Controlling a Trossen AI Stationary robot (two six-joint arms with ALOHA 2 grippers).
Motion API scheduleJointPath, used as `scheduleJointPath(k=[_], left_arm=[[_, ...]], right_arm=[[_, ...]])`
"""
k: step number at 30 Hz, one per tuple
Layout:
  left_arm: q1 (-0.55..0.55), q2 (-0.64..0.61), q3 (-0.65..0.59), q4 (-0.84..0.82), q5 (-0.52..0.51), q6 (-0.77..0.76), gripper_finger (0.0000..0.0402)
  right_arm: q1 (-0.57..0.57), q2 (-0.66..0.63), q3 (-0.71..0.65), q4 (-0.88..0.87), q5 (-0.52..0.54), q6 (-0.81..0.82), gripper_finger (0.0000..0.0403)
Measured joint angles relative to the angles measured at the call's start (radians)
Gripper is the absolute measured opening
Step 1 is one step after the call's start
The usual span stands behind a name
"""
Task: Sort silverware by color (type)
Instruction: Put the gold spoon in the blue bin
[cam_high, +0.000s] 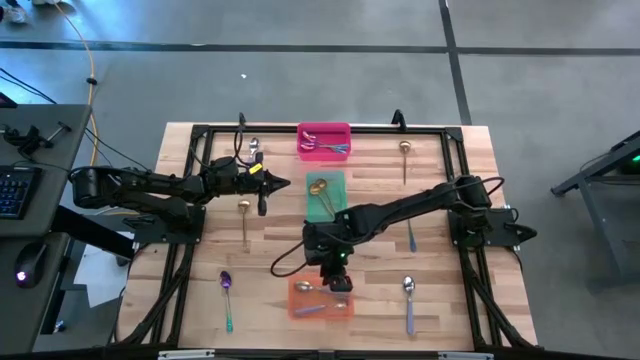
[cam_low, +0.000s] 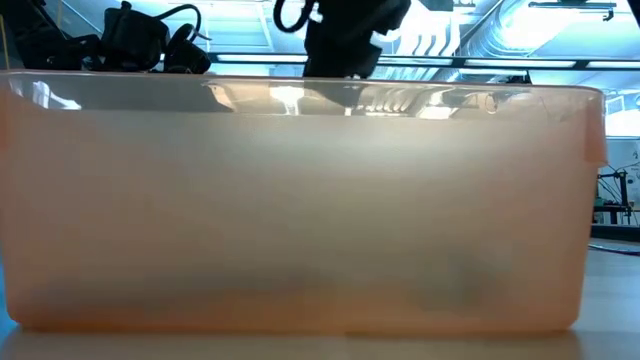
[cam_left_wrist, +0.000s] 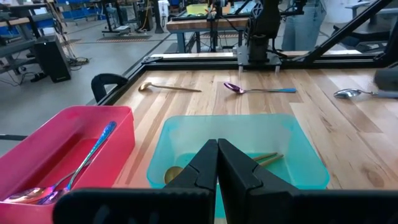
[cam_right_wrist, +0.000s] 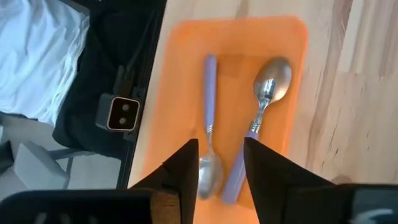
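Observation:
My right gripper (cam_high: 336, 272) (cam_right_wrist: 221, 155) stands open above the orange bin (cam_high: 300, 310) (cam_right_wrist: 180, 74), fingers pointing down. In the bin lie two silver spoons with lavender handles (cam_right_wrist: 209, 93) (cam_right_wrist: 268, 87), side by side. My left gripper (cam_high: 285, 183) (cam_left_wrist: 217, 149) is shut and empty, held above the table beside the green bin (cam_high: 335, 182) (cam_left_wrist: 292, 149), which holds two gold spoons (cam_left_wrist: 174, 174). The pink bin (cam_high: 324, 128) (cam_left_wrist: 118, 130) holds iridescent silverware (cam_left_wrist: 87, 162). In the low view the orange bin's wall (cam_low: 300, 200) fills the picture.
Loose silverware lies on the wooden table: gold spoons (cam_high: 244, 215) (cam_high: 404, 155), a purple spoon with a teal handle (cam_high: 227, 295), a silver spoon with a lavender handle (cam_high: 408, 300), a teal-handled piece (cam_high: 411, 238), a silver one (cam_high: 254, 150). Black frame rails (cam_high: 200, 130) edge the table.

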Motion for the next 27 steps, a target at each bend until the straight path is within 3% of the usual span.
scheduleJointPath(k=[4, 11, 16, 21, 27], left_arm=[[0.000, 0.000, 0.000, 0.000, 0.000, 0.000, 0.0000], [0.000, 0.000, 0.000, 0.000, 0.001, 0.000, 0.0001], [0.000, 0.000, 0.000, 0.000, 0.001, 0.000, 0.0001], [0.000, 0.000, 0.000, -0.001, 0.002, 0.000, 0.0001], [0.000, 0.000, 0.000, -0.002, 0.002, -0.008, 0.0001]], right_arm=[[0.014, 0.000, 0.047, -0.121, 0.055, -0.045, 0.0094], [0.040, 0.000, 0.085, -0.319, 0.227, -0.117, 0.0013], [0.044, -0.009, 0.037, -0.306, 0.282, -0.149, 0.0009], [0.024, -0.094, -0.112, -0.163, 0.339, -0.178, 0.0002], [-0.015, -0.315, -0.412, 0.141, 0.395, -0.135, 0.0000]])
